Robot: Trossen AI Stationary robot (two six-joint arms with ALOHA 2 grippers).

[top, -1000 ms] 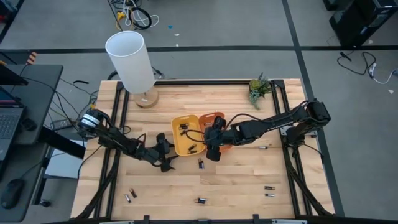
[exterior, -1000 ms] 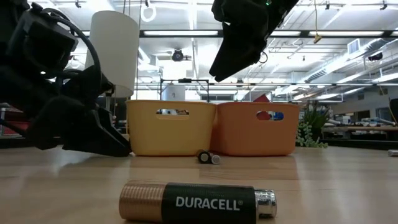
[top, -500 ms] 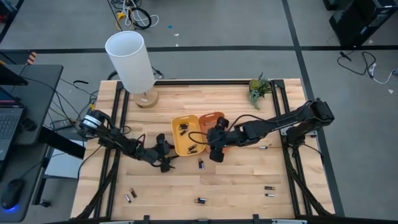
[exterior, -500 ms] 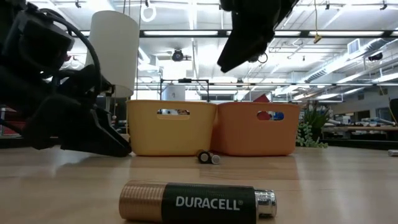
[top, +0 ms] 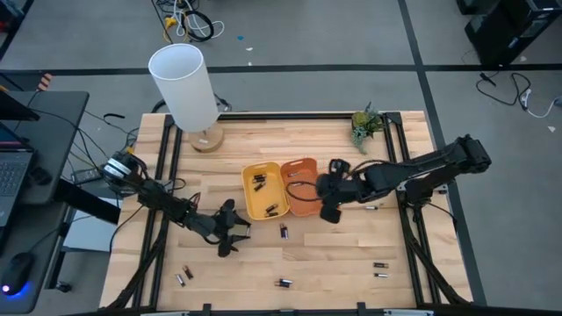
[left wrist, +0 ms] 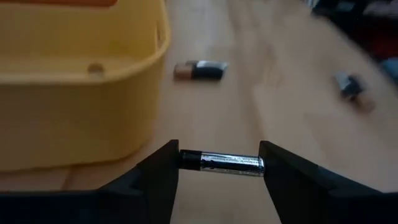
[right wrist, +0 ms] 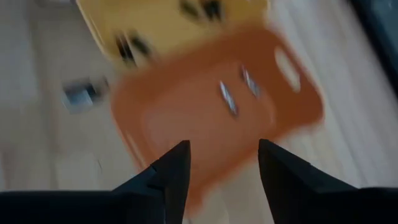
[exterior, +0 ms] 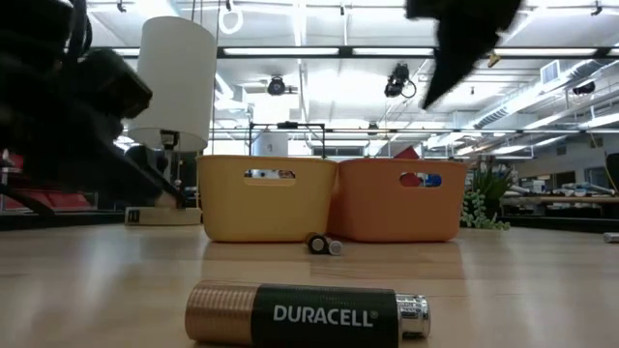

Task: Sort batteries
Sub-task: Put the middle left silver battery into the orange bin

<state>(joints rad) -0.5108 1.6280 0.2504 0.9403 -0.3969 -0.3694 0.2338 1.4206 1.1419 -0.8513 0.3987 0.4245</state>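
Batteries: one slim silvery cell (left wrist: 222, 163) grasped end to end between the left gripper (top: 230, 235) fingers, long axis crosswise, low over the counter (top: 342, 254) left of the yellow tray (top: 263, 190). Left arm reaches rightward. Right gripper (top: 331, 209), fingers spread and empty, hangs right of the orange tray (top: 301, 186). Other cells lie scattered nearer.

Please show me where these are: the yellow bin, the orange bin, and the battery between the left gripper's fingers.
yellow bin (top: 248, 186): high view, on its left rim.
orange bin (top: 301, 161): high view, on its far rim.
battery (left wrist: 222, 162): left wrist view, mid-body, held between the fingers.
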